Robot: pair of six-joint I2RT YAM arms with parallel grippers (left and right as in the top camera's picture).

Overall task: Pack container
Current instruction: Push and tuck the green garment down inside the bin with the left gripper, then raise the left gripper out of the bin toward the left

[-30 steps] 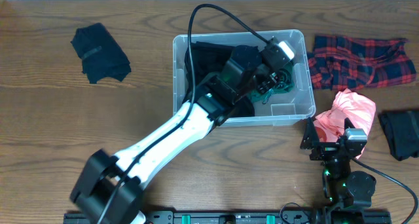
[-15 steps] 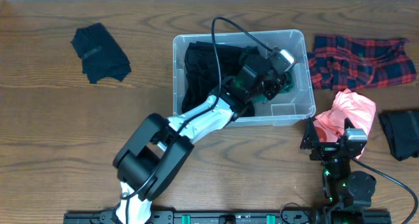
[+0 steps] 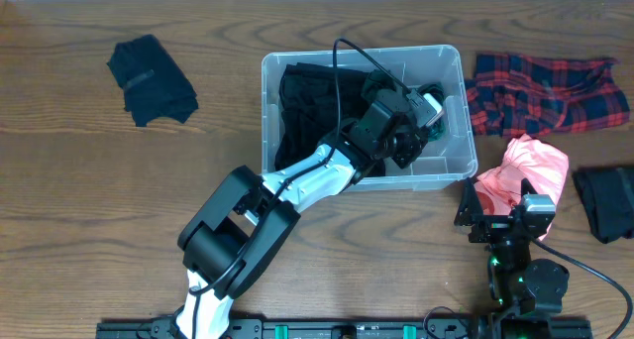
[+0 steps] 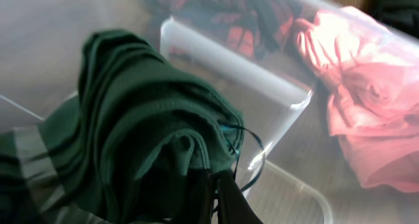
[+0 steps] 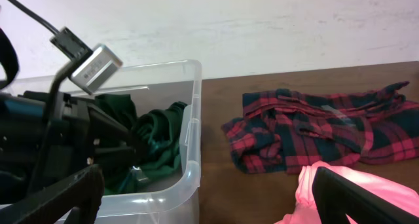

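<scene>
The clear container (image 3: 265, 111) stands mid-table with a black garment (image 3: 307, 101) in its left half. My left gripper (image 3: 420, 127) reaches into its right half and is shut, empty, against a dark green garment (image 4: 144, 112); the dark fingers (image 4: 230, 201) press on the cloth, which bunches against the container wall (image 4: 262, 80). In the right wrist view the green garment (image 5: 160, 129) lies in the container (image 5: 191, 145). My right gripper (image 3: 505, 218) stands open near the table's front, beside a pink cloth (image 3: 530, 170), nothing between its fingers (image 5: 353, 198).
A red plaid shirt (image 3: 545, 89) lies right of the container. A black cloth (image 3: 151, 79) sits at the far left, another dark one (image 3: 604, 202) at the right edge. The left arm's cable (image 3: 342, 71) arcs over the tub.
The left arm has folded back toward the table's front, its elbow swinging right. The gripper, still shut and empty, has moved well down into the container's right half. The right arm has not moved.
</scene>
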